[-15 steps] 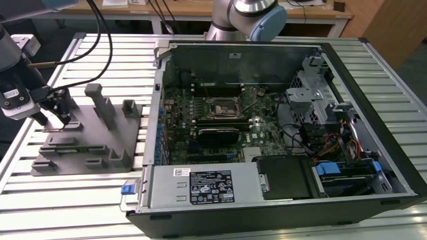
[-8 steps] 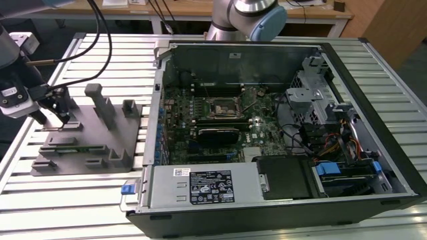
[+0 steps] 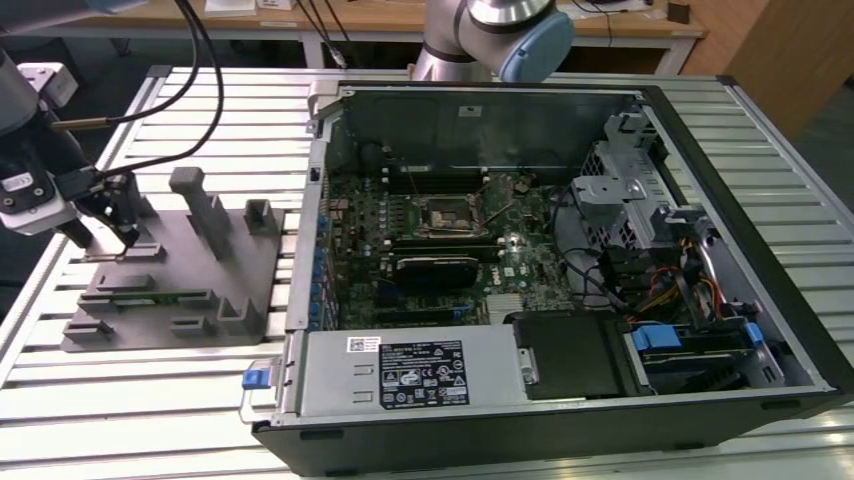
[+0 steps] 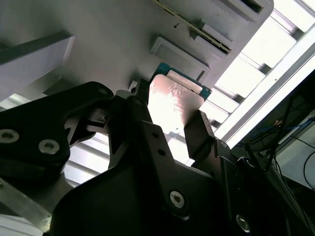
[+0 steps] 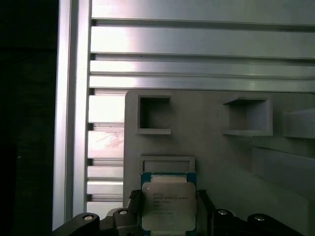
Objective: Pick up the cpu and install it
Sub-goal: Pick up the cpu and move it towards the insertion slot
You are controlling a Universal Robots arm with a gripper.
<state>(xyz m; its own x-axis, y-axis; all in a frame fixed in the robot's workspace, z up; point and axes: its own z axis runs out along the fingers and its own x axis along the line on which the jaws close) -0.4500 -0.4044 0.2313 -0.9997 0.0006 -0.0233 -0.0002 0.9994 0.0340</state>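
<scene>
— Where is the cpu seen?
— It is pinched by the pincer over the grey fixture block on the tabletop, at the exterior view's left, beside the open computer case.

Slatted metal table — grey fixture block, open computer case.

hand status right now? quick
hand: closed on the cpu, one finger against each side of it, above the grey fixture block.
</scene>
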